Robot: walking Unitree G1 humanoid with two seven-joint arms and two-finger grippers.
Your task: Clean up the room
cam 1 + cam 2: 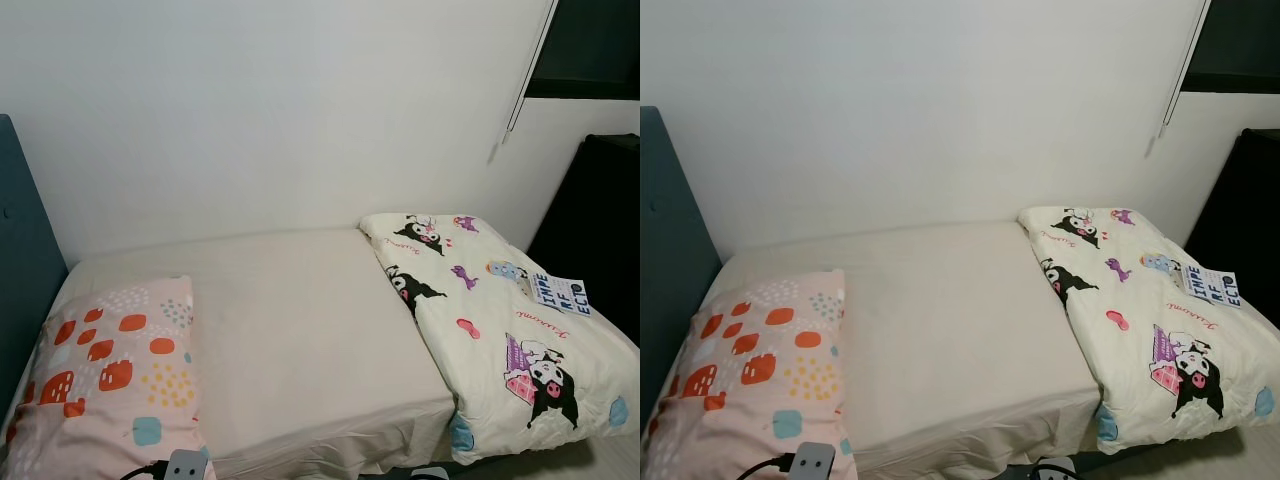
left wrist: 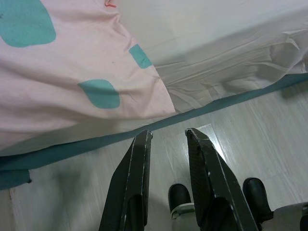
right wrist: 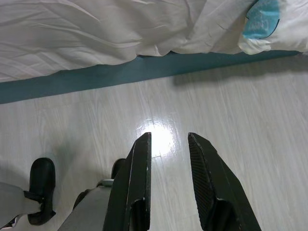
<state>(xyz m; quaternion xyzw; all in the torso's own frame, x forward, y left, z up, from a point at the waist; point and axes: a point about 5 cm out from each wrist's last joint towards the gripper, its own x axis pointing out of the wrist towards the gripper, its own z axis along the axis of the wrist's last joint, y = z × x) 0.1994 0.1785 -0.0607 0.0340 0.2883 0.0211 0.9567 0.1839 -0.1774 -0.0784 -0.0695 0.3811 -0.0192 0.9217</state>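
The bed (image 1: 300, 330) is the big thing here, so each place is told from the bed. Nearest of all, down by the near side of the bed, both arms hang low over the pale wood floor (image 3: 231, 110); the left gripper (image 2: 168, 134) points at the floor just below the bed's edge, its two black fingers a little apart with nothing between them; the right gripper (image 3: 168, 137) hangs the same way, fingers a little apart and empty too; I think they hang like this because the robot is only looking and has not picked a job yet. A person's feet in dark shoes (image 2: 180, 197) stand on the floor close to the bed. A teal strip (image 3: 96, 74) runs along the bottom of the bed, and the white sheet (image 3: 72, 33) drapes down over it in creases.

On the bed, at its left end by the blue headboard (image 1: 20, 260), lies the pink pillow (image 1: 110, 370) with orange and blue spots; that is where a head goes, so it looks about right. At the right end of the bed sits the cartoon blanket (image 1: 500, 320), folded up, its corner hanging off the near edge; it likely needs spreading flat. A small printed book (image 1: 560, 293) lies on the blanket. Behind the bed is the white wall (image 1: 280, 110); past the right end stands something tall and black (image 1: 600, 220).
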